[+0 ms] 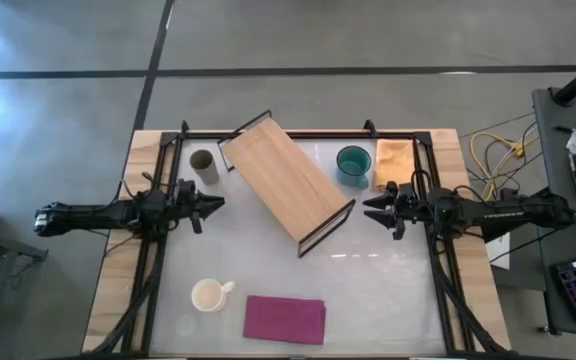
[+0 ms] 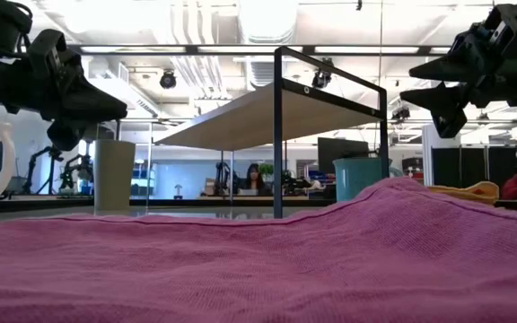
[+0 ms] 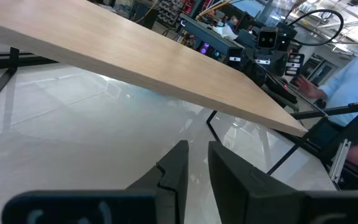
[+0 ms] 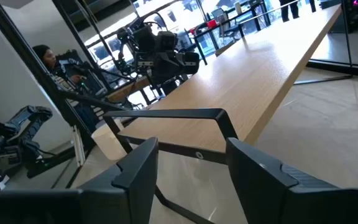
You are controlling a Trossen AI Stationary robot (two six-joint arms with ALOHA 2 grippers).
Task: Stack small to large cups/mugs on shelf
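The light-wood shelf [image 1: 286, 188] stands slantwise on its black wire frame at the table's middle. The olive-brown cup [image 1: 204, 166] stands upright at the far left. The teal-green mug [image 1: 352, 165] stands upright at the far right. The white mug [image 1: 209, 295] stands at the near left, handle to the right. My left gripper [image 1: 218, 203] hovers left of the shelf, empty, with only a narrow gap between its fingers [image 3: 197, 165]. My right gripper [image 1: 370, 208] hovers right of the shelf, partly open and empty [image 4: 188, 162].
A magenta cloth [image 1: 284, 319] lies flat at the near edge, right of the white mug. A small orange cloth [image 1: 393, 163] lies beside the teal-green mug at the far right. A black frame [image 1: 298, 133] runs along the table's sides. People sit in the room behind [image 2: 249, 179].
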